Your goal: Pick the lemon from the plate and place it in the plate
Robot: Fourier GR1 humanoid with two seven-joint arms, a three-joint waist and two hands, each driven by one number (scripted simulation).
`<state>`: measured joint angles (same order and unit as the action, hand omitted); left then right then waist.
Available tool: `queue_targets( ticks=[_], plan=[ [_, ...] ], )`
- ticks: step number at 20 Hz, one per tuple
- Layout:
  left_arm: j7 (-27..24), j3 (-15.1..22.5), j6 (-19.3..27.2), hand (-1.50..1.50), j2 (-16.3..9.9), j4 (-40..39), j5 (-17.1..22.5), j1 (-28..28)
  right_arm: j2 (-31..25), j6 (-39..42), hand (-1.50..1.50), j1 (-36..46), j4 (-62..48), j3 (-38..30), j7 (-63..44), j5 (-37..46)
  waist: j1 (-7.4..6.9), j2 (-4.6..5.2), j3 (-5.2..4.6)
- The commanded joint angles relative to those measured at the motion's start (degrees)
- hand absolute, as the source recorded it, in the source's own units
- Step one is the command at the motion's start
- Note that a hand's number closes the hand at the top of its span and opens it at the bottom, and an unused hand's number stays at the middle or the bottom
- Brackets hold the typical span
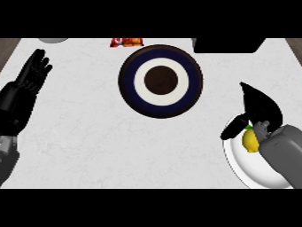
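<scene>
Left hand: at the far left you see the left hand [32,75] resting over the counter, fingers straight and pointing up the view, holding nothing.
Counter: the pale marbled counter [75,133] runs across your whole view, with wood-toned strips showing at both upper corners.
Grey object: at the top edge, left of centre, you can make out part of a grey rounded object [52,40]; what it is you cannot tell.
Red-orange item: just to its right along the same edge sits a small red and orange item [127,42], cut off by the top of the view.
Dark plate: in the middle you have the dark plate [160,80], ringed navy, white and dark brown at the centre, with nothing on it.
Black box: at the top, right of centre, a black box shape [228,45] juts into view.
Lemon: you find the lemon [250,140] lying on the white plate, by its left rim, well apart from the dark plate.
Right hand: the right hand [261,108] is over the lemon, thumb to the left and fingers stretched above it; you cannot tell whether they touch the fruit.
White plate: the white plate [245,170] sits at the lower right, partly covered by the grey forearm.
</scene>
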<state>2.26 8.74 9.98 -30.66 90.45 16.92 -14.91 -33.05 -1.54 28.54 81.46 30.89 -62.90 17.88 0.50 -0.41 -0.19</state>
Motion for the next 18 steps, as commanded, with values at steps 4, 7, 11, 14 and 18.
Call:
queue_targets(
  ticks=[4, 7, 11, 14, 18],
  plan=[
    [0.66, -1.7, -1.16, 0.0, 0.29, 1.62, -0.59, 1.66, -1.75, 5.37, -1.5, -2.81, 2.98, -1.58, -9.35, 1.09, -0.36, 0.19, 0.16],
    [-0.08, -0.68, -2.17, 0.0, 1.43, -0.55, -1.14, -0.64, 1.3, 7.82, -1.5, 1.79, -4.2, -0.56, -12.44, 2.07, -0.87, 0.49, 0.12],
    [0.65, -0.68, -0.79, 0.0, 2.61, -2.06, -3.07, -2.12, 2.04, 6.73, -1.5, -2.29, -4.52, -0.07, -12.47, 3.04, -0.33, 0.48, 0.14],
    [-0.72, -0.99, -1.28, 0.0, 4.24, -1.36, -2.8, -0.31, -0.6, 9.84, -1.5, -2.29, -5.54, -3.92, -10.12, 1.2, -0.49, 0.41, 0.15],
    [4.52, -2.21, -1.83, 0.0, 3.21, 2.1, -2.78, -2.2, 1.63, 7.99, -1.5, -5.54, -7.27, -3.64, -7.41, 3.99, -0.68, 0.38, 0.2]
  ],
)
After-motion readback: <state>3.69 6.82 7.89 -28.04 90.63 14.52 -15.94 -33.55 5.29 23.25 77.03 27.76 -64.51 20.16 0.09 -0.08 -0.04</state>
